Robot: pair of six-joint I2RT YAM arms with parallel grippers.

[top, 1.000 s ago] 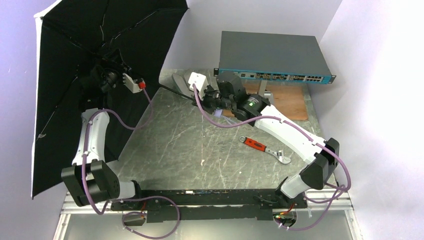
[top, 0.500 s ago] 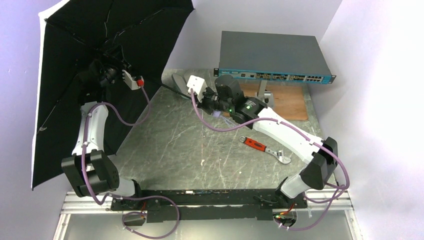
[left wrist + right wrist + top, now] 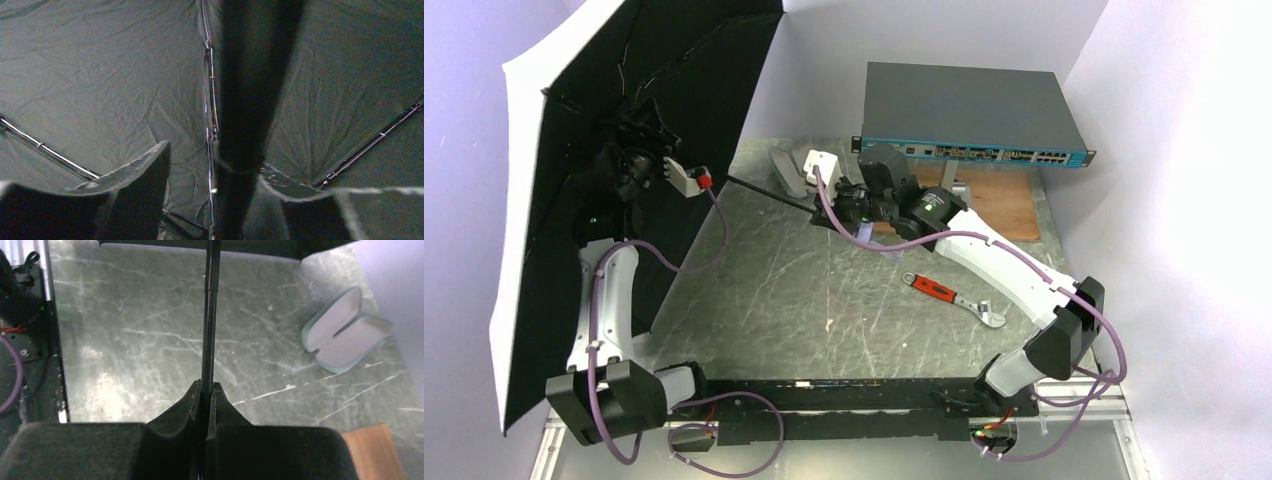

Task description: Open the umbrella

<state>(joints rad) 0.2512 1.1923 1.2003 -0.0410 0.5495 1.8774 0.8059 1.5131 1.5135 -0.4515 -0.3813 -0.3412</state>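
The umbrella [image 3: 674,80] stands spread at the far left, its black lining facing the table and a white outer edge along its rim. Its thin black shaft [image 3: 764,190] runs from the canopy's middle to my right gripper [image 3: 829,207]. In the right wrist view that gripper [image 3: 205,387] is shut on the shaft [image 3: 210,315]. My left gripper [image 3: 639,140] is up inside the canopy. In the left wrist view it [image 3: 215,160] is open, with the dark shaft [image 3: 250,90] between its spread fingers [image 3: 135,175] and ribs on the lining [image 3: 100,75] behind.
An open mint-green clamshell case [image 3: 345,335] lies at the table's back, beside the shaft [image 3: 786,170]. A grey network switch [image 3: 974,110] sits back right above a wooden board [image 3: 1004,205]. A red-handled wrench [image 3: 949,295] lies right of centre.
My left gripper has opened off the shaft. The canopy has swung and tilted further left and down. The right gripper keeps its hold, shifted slightly.
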